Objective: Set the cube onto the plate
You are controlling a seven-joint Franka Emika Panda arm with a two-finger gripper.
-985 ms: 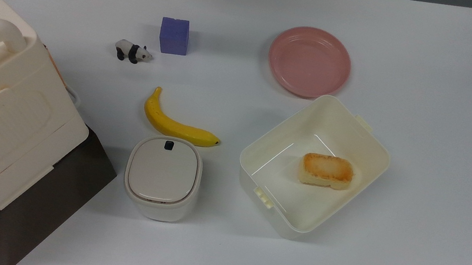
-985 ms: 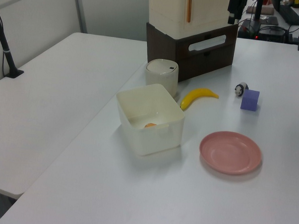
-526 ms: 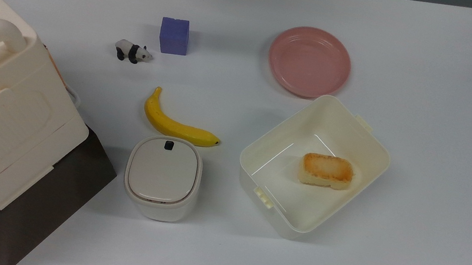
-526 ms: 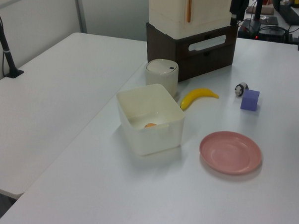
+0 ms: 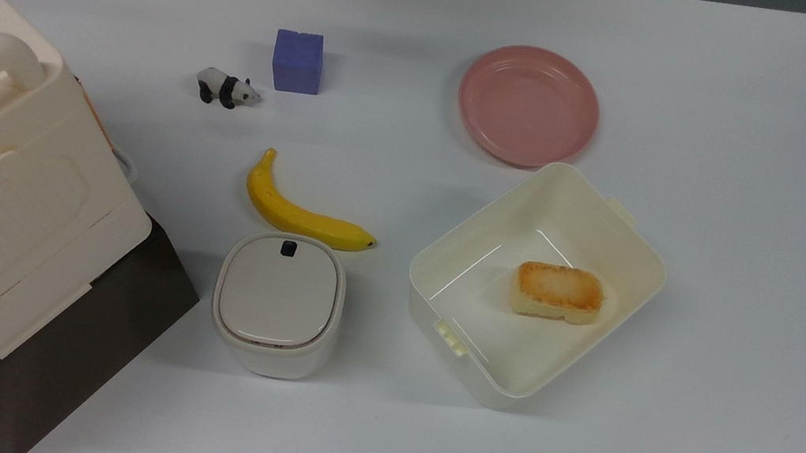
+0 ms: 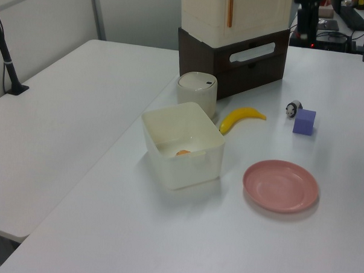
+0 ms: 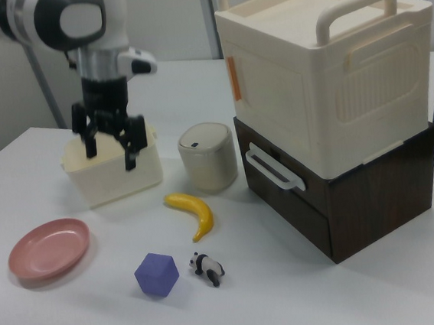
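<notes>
Cube (image 5: 297,62) is sitting on the table (image 5: 730,227), well apart from the plate (image 5: 528,105), w/ bare table between them. In the top view it's lying toward the plate's left, at approx the same height in the picture. In the left view, cube (image 6: 304,122) is sitting farther back than the plate (image 6: 281,185), near the top-right. In the right view, cube (image 7: 157,274) is resting near the front edge w/ one corner tipped toward the camera, and the plate (image 7: 48,248) is lying to the right view's left of it.

Panda toy (image 5: 226,87) is standing just beside the cube, not touching it. Banana (image 5: 300,209) is lying between the cube and the lidded bin (image 5: 277,302). Tub (image 5: 643,250) is sitting close to the plate, its rim nearly meeting the plate's edge in the top view; bread piece (image 5: 558,291) is lying inside it. A cream box (image 7: 323,68) w/ handles is stacked on a dark brown drawer unit (image 7: 359,202).

Gripper (image 7: 108,146) is hanging in the air in front of the tub in the right view, fingers (image 7: 132,149) pointing down and spread apart, holding nothing. It's hovering well away from the cube, and above and behind the plate in the right view.
</notes>
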